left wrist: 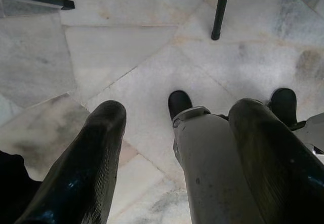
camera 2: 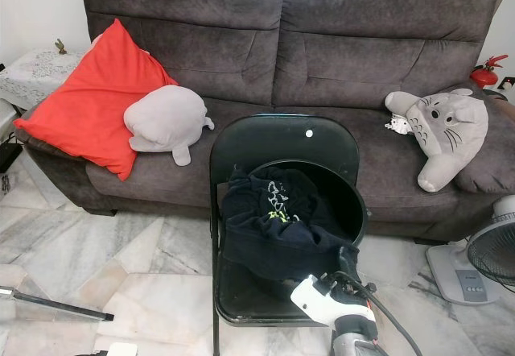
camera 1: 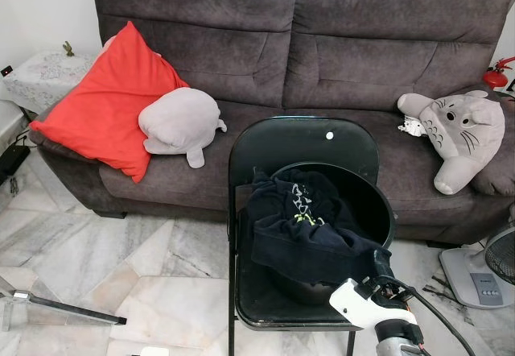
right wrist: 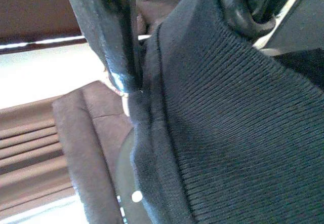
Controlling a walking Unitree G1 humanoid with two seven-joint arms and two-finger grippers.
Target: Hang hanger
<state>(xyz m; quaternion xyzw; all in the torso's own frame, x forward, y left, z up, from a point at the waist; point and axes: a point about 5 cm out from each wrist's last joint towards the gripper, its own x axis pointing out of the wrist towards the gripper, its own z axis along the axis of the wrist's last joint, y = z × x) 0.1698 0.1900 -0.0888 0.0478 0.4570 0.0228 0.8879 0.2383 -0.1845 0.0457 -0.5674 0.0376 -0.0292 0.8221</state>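
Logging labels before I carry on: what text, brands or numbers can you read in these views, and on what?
Dark garment in the black tub: a white and yellow-green print, too crumpled to read.
Fan base: small markings on the control panel, too small to read.
Folding chair: a plain white dot, no text.
Nothing else legible.

**No readable text**

The dark garment [camera 1: 310,227] in the black basket [camera 1: 378,199] on the folding chair [camera 1: 302,142] carries a pale and yellow-green print, too small and crumpled to read. Nothing else bears legible lettering.
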